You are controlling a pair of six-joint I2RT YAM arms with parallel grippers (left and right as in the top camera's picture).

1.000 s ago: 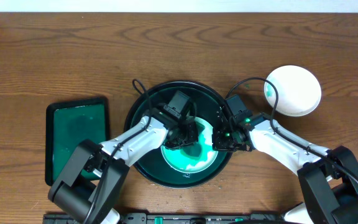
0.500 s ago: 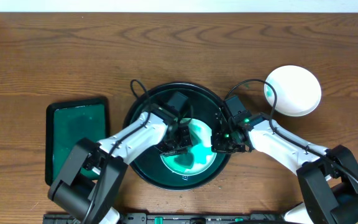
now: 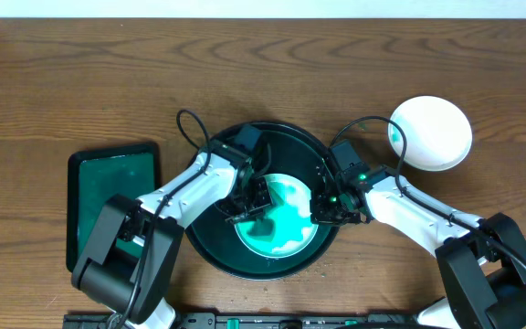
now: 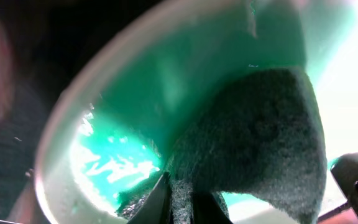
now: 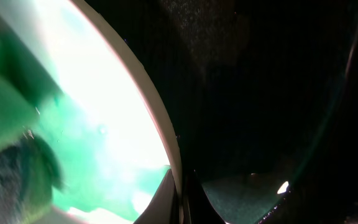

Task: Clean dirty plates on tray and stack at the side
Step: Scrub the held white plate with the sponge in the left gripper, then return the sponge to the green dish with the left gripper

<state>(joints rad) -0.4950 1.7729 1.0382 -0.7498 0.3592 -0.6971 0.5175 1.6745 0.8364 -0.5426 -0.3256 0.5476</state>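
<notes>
The left gripper (image 4: 182,202) is closed on a dark green scouring pad (image 4: 260,143), pinching its lower corner. The pad fans out toward 1 o'clock and lies on the wet, teal-smeared face of the plate (image 4: 117,118). Only the fingertips show at the bottom edge of the left wrist view; the rest of the jaws is cut off. The bright glare at the right washes out that part of the plate.

The right gripper (image 5: 180,198) is clamped on the same plate's rim, one finger on the white face and one under the lip (seen from above, this grip sits at the plate's 3 o'clock edge). The right wrist view is mostly the black floor of the tray (image 5: 260,93). The plate's face is overexposed, and the blurred dark mass at 8 o'clock is probably the pad.

From overhead, the plate lies inside the tray, off-centre toward 5 o'clock. The left arm covers its 10 o'clock part and the tray's far-left rim. Whether other plates lie beneath it cannot be told.

Outside the tray at 2 o'clock, well apart, sits a white side plate (image 3: 432,133) with a teal fleck on its left edge; one plate or a stack, I cannot tell. At the tray's 9 o'clock rests a rectangular tray (image 3: 112,196) with a green floor, its near corner hidden by the left arm's base.

Everything stands on a brown wood-grain table (image 3: 80,82). A pale strip runs along its far edge.
</notes>
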